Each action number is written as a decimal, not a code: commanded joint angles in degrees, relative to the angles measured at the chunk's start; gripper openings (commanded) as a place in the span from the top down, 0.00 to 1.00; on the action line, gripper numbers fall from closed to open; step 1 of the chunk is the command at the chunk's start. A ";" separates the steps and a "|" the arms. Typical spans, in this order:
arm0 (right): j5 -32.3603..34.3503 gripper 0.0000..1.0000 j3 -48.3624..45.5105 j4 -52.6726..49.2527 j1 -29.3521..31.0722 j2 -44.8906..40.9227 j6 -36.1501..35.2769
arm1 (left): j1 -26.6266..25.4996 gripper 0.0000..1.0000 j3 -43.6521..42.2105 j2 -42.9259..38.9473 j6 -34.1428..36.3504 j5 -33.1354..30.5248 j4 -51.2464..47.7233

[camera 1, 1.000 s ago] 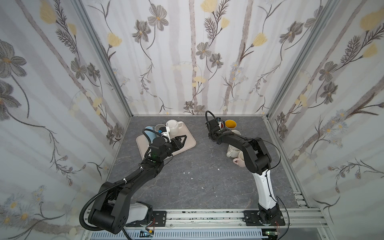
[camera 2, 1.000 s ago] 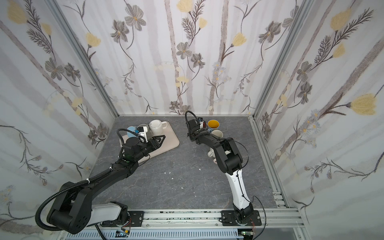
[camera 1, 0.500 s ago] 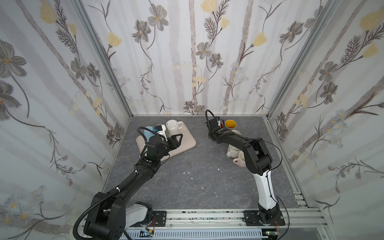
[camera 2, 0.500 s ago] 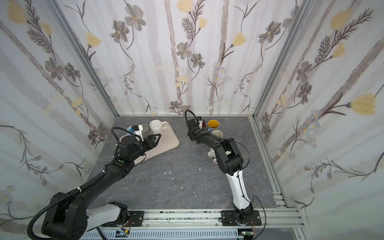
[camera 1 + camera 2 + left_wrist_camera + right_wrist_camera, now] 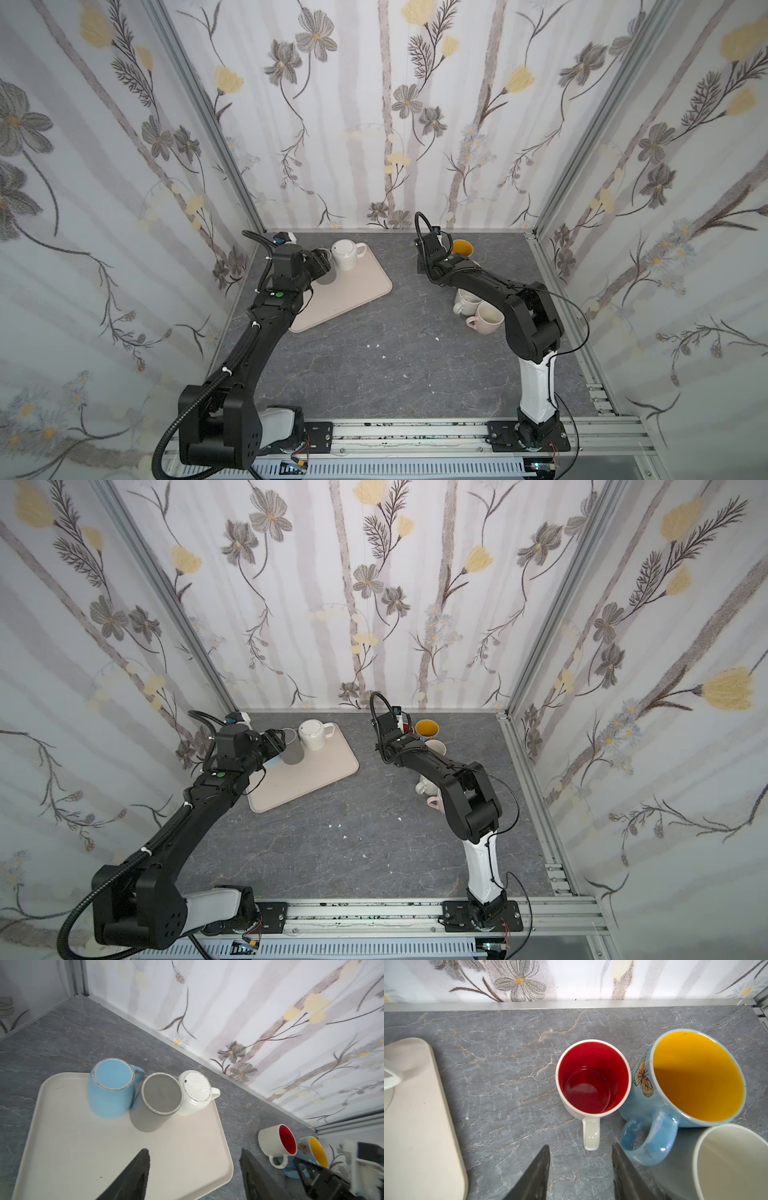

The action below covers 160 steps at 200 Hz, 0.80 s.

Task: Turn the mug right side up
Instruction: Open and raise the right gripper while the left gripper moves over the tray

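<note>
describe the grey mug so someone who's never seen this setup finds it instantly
Find the beige tray on the left of the table. Three upside-down mugs stand in a row at its back end; the grey mug is the middle one, between the blue mug and the white mug, and shows no handle.

On the tray [image 5: 353, 291], back left, in a close row from left to right: end mug [image 5: 112, 1088], middle mug [image 5: 160, 1101], third mug [image 5: 195, 1093]. Right of the tray, at the back: upright mug [image 5: 593, 1076], with neighbour mug [image 5: 695, 1076] at its right. Farther forward: mug pair [image 5: 490, 320].
</note>
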 commanded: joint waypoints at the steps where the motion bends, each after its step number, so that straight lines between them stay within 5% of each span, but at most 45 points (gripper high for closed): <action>1: -4.72 0.52 -1.01 2.44 0.38 -1.87 -0.39 | -0.50 0.36 5.93 5.95 3.93 1.22 -3.79; 90: -17.41 0.53 -5.69 7.68 3.73 -5.86 0.48 | -4.66 0.33 45.09 41.30 13.02 -4.60 -16.67; 160: -22.06 0.53 -5.62 9.82 3.99 -3.72 1.90 | -2.75 0.34 77.54 66.01 14.06 1.02 -32.07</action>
